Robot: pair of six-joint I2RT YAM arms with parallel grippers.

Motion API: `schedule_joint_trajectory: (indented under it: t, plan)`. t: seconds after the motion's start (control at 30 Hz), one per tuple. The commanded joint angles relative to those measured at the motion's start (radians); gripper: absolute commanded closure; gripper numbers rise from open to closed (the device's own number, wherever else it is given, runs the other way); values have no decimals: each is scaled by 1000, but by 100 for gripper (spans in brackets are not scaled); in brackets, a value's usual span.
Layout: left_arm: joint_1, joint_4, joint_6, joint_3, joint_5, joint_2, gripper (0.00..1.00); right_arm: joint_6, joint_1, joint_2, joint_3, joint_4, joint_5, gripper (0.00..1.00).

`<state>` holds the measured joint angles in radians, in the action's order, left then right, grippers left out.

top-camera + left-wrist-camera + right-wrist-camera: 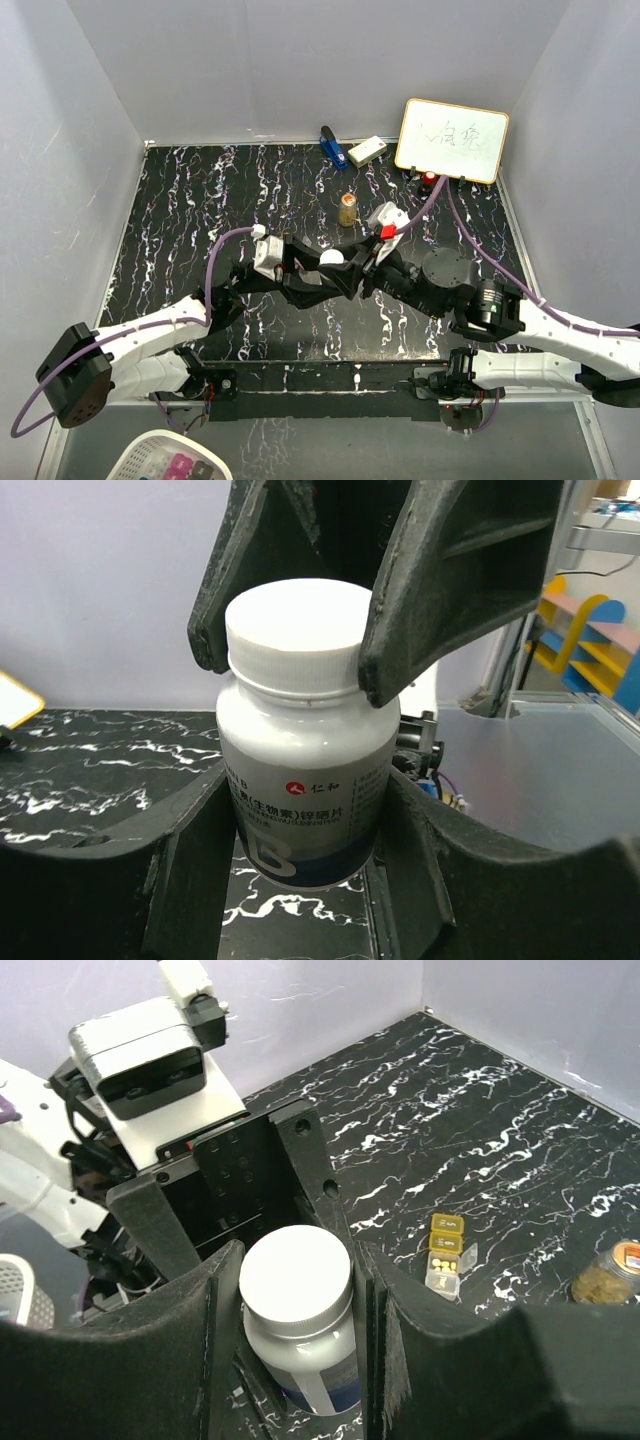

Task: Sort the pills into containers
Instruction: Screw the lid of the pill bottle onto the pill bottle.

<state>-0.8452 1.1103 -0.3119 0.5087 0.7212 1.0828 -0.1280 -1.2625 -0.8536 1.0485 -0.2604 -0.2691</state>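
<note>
A pale bottle (331,258) with a white round cap and a dark blue base hangs between both arms at mid-table. My left gripper (305,810) is shut on the bottle's body (305,770). My right gripper (297,1270) comes from the opposite side, and its jaws press both sides of the white cap (297,1280). A golden-amber bottle (347,210) stands upright behind them and shows at the right edge of the right wrist view (605,1278). A small clear box with yellow-gold sections (447,1250) lies on the table, one lid open over pale pills (445,1263).
A blue object (331,146) and a white block (366,151) lie at the back wall. A whiteboard (452,140) leans at the back right with a red item (429,178) below it. A white basket (170,460) sits off the table at the near left.
</note>
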Motion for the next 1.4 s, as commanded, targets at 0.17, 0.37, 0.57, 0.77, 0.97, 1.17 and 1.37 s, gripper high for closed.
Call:
schedule_joint_trajectory:
  t: [0.17, 0.37, 0.57, 0.77, 0.97, 1.17, 1.37]
  plan:
    - [11, -143, 108, 58, -299, -106, 100, 24, -4, -64, -27, 14, -152, 100]
    - [11, -232, 194, 75, -462, -150, 100, 46, -5, -133, -44, 44, -263, 100]
    - [11, -242, 265, 83, -620, -171, 100, 84, -5, -210, -75, 162, -356, 100]
    - [11, -157, 295, 60, -792, -175, 100, 107, -4, -354, -52, 239, -442, 100]
    - [11, -75, 355, 53, -936, -157, 100, 53, -6, -515, 24, 253, -554, 100]
    - [11, -88, 384, 66, -971, -145, 100, 31, -15, -588, 75, 245, -632, 100]
    - [11, -95, 394, 65, -993, -123, 100, 38, -18, -548, 67, 250, -569, 80]
